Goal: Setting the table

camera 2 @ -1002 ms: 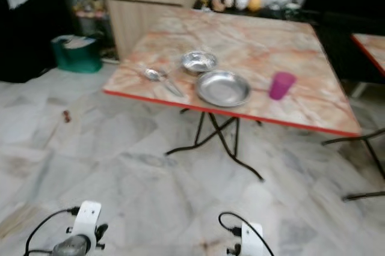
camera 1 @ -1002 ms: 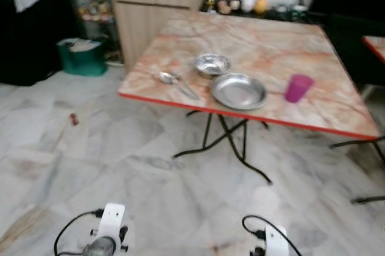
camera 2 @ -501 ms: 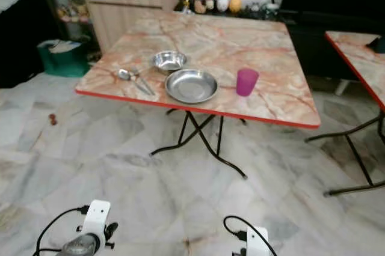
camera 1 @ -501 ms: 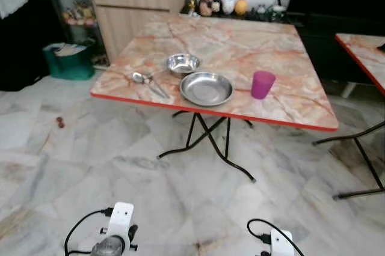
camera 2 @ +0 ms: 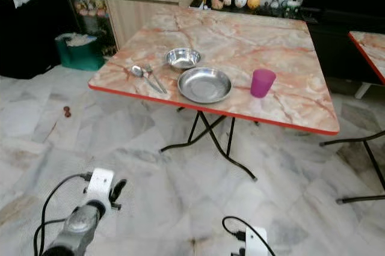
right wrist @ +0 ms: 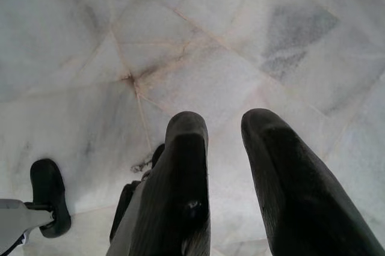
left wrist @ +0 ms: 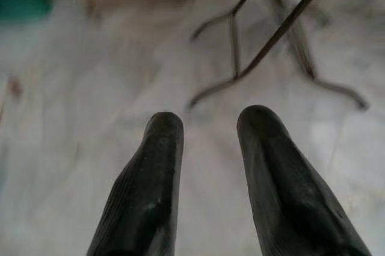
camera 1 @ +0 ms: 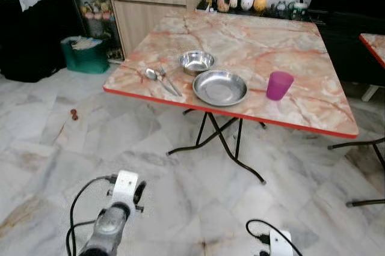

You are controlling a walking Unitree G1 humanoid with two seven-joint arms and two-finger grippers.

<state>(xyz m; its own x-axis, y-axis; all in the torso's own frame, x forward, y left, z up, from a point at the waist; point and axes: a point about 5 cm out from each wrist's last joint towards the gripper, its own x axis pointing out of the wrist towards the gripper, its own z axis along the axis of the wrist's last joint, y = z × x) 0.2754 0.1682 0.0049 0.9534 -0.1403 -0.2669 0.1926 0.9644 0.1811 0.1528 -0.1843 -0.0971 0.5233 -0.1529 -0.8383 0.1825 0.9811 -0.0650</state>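
A marble-patterned table (camera 1: 301,51) with a red edge stands ahead of me. On its near side lie a steel bowl (camera 1: 197,62), a steel plate (camera 1: 220,87) in front of it, a spoon and fork (camera 1: 161,79) to their left, and a purple cup (camera 1: 279,85) to the right. My left arm (camera 1: 114,220) is low, well short of the table; its gripper (left wrist: 207,124) is open and empty, pointing toward the table legs. The right arm (camera 1: 274,245) hangs low, and its gripper (right wrist: 225,127) is open over the floor tiles.
Black folding legs (camera 1: 219,142) cross under the table. A green bin (camera 1: 86,54) and a wooden cabinet (camera 1: 157,0) stand at the back left. A second table (camera 1: 374,45) and its legs are at the right. A small brown object (camera 1: 74,113) lies on the marble floor.
The whole picture has shifted with the camera, so the table now sits more to the right. My left arm has risen higher and further forward into view.
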